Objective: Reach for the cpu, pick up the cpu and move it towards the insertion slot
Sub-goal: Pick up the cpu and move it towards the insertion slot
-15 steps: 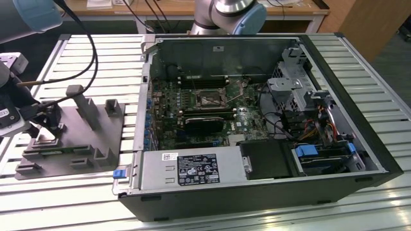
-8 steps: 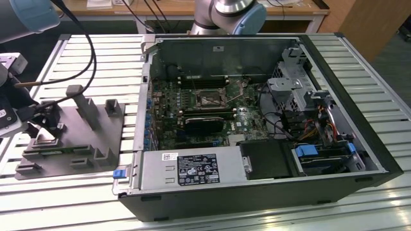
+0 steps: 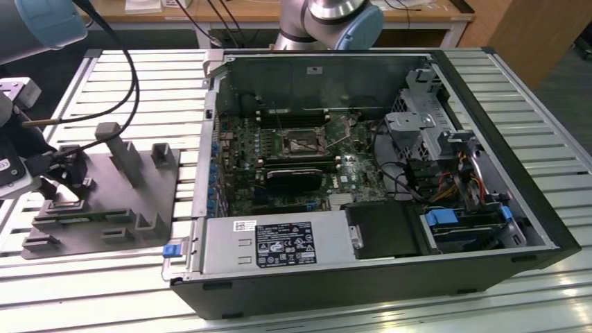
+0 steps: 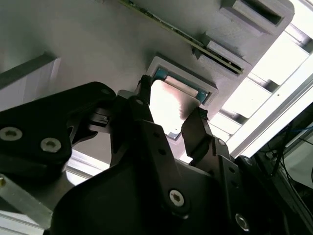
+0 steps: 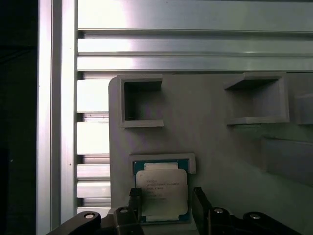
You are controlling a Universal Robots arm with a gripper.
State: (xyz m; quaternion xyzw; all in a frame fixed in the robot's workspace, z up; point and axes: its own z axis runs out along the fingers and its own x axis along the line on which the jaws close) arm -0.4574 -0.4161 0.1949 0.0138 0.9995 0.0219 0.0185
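The cpu [image 5: 161, 192] is a small silvery square chip lying flat in a shallow recess of the grey tray [image 5: 215, 147]; in the second wrist view the cpu [image 4: 171, 103] glares bright. My gripper [image 5: 167, 204] is open and hangs low over it, one finger [image 5: 135, 200] at one edge of the chip and the other finger [image 5: 199, 205] just off the opposite edge. In the exterior view the gripper [image 3: 63, 182] is over the tray's [image 3: 102, 222] left end. The insertion slot [image 3: 301, 143] sits on the green board inside the open computer case, far from the gripper.
Upright posts [image 3: 118, 152] rise from the tray close to the gripper. The open case's wall [image 3: 205, 139] stands between tray and board. A grey power supply [image 3: 277, 243], cables [image 3: 434, 184] and drive cages crowd the case. Slatted aluminium table [image 3: 93, 291] lies all around.
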